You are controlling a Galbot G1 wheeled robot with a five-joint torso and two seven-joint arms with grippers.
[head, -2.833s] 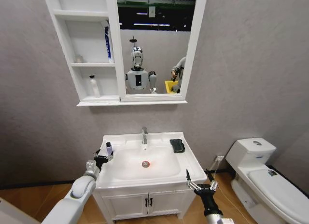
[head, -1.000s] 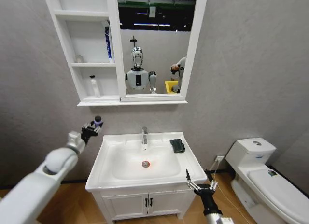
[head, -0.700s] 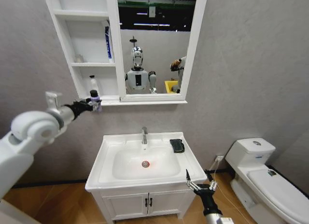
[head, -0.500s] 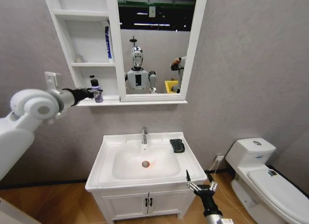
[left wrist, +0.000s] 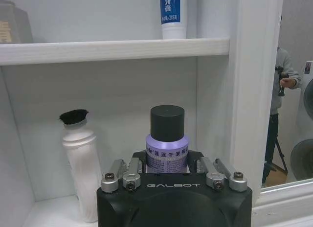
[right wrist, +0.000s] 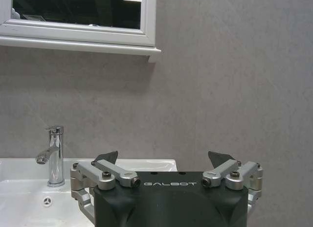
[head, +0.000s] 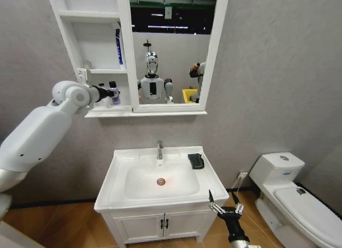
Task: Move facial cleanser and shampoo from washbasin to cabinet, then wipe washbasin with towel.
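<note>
From the head view, a grey textured wall is backing a white washbasin [head: 160, 178] with a chrome faucet [head: 159, 149] and a round drain [head: 161, 181], standing over a wood-look floor, with a white toilet [head: 288, 197] off to the right. The dark folded towel [head: 196, 161] is lying on the basin's rear right ledge. Above, the white cabinet [head: 101, 112] is hanging beside its mirror [head: 172, 47]. The left gripper [head: 110, 94] is reaching into the lowest shelf compartment, pinching a small bottle [head: 113, 93] that is standing upright, cap upward. The right gripper [head: 226, 206] is hanging low in front of the basin's right corner, its fingers spread with nothing between them.

From the left wrist view, the left gripper [left wrist: 167, 169] is clamping the bottle [left wrist: 167, 146] high on its lilac-labelled body; its long axis is running vertical, the dark cap on top. Just beside it a white bottle [left wrist: 82, 170] with a black top is standing on the shelf floor. A blue-and-white tube [left wrist: 173, 14] is standing on the shelf above.

From the right wrist view, the right gripper [right wrist: 165, 159] is sitting with fingertips wide apart, facing the grey wall, the faucet [right wrist: 54, 156] and the basin's rim [right wrist: 88, 164].
</note>
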